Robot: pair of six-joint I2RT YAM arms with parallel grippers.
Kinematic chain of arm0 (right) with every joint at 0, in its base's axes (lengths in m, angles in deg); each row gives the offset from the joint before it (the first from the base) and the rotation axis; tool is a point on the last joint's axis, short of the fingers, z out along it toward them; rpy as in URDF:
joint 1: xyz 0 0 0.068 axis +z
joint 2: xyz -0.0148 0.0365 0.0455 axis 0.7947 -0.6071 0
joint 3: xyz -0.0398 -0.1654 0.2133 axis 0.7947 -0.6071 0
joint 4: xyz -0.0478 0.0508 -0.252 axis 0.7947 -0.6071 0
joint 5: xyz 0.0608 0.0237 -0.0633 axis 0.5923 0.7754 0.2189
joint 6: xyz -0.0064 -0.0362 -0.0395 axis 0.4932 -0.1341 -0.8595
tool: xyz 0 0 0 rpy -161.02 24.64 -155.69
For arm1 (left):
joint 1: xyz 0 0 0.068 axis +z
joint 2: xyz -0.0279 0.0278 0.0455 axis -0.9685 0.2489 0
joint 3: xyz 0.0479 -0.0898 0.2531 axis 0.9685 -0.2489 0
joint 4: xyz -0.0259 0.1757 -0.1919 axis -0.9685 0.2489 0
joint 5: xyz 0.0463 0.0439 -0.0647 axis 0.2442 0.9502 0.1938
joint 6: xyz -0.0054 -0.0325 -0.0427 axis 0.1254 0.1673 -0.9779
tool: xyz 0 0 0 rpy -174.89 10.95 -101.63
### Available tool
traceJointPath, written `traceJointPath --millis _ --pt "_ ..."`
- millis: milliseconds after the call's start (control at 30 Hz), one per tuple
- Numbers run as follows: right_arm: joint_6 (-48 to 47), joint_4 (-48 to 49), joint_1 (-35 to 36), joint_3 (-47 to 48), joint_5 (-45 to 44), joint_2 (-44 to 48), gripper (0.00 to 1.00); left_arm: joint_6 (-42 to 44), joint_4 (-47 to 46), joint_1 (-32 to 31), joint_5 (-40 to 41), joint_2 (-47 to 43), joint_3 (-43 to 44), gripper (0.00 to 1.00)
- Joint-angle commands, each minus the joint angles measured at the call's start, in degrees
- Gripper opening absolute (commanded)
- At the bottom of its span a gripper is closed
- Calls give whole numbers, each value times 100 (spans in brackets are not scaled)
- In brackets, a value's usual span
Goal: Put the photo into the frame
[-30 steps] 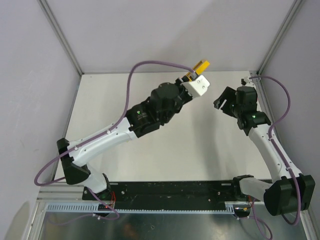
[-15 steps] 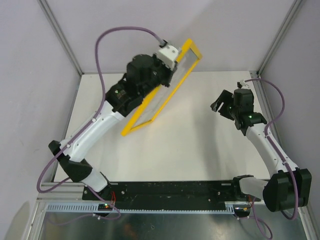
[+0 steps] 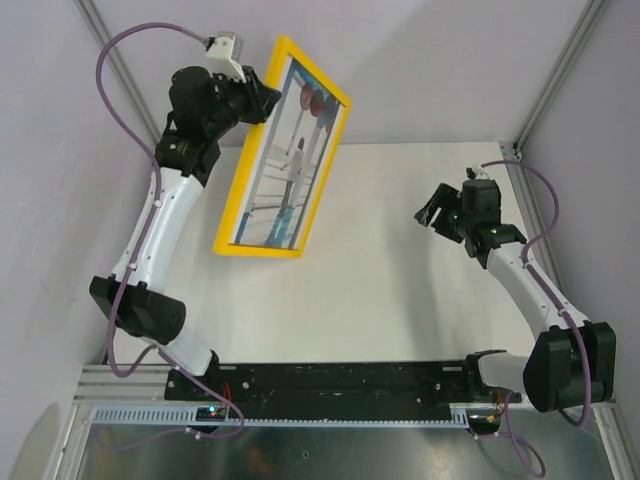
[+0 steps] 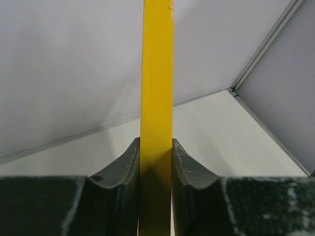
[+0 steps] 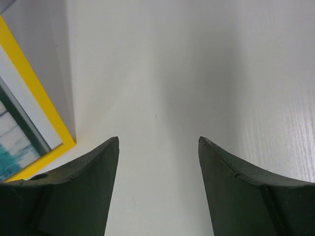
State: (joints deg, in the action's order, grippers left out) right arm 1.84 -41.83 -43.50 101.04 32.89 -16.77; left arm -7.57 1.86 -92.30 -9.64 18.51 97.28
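The yellow frame is held up in the air at the back left, tilted, its front facing the camera. The photo sits inside it: a person among white railings over blue water, reddish round shapes at top. My left gripper is shut on the frame's left edge near the top. In the left wrist view the yellow edge runs straight up between the closed fingers. My right gripper is open and empty over the table at right. The frame's corner shows at left in the right wrist view.
The white table is bounded by grey walls with metal corner posts. A black rail runs along the near edge between the arm bases.
My left arm has swung the frame up and to the left, turning it from edge-on to front-facing, so the photo now shows. The right arm has barely moved.
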Motion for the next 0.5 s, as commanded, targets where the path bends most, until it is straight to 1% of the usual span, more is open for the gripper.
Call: traceJointPath --millis 0,233,467 --pt "23 297 -16 -69 180 -65 69 -829 355 428 -1035 287 -220 0" --pt "35 441 -16 -176 297 -109 69 -1057 272 828 -1285 487 -674 0" --pt "59 541 -14 -309 412 -164 69 -1292 -112 921 -1180 404 -1606 0"
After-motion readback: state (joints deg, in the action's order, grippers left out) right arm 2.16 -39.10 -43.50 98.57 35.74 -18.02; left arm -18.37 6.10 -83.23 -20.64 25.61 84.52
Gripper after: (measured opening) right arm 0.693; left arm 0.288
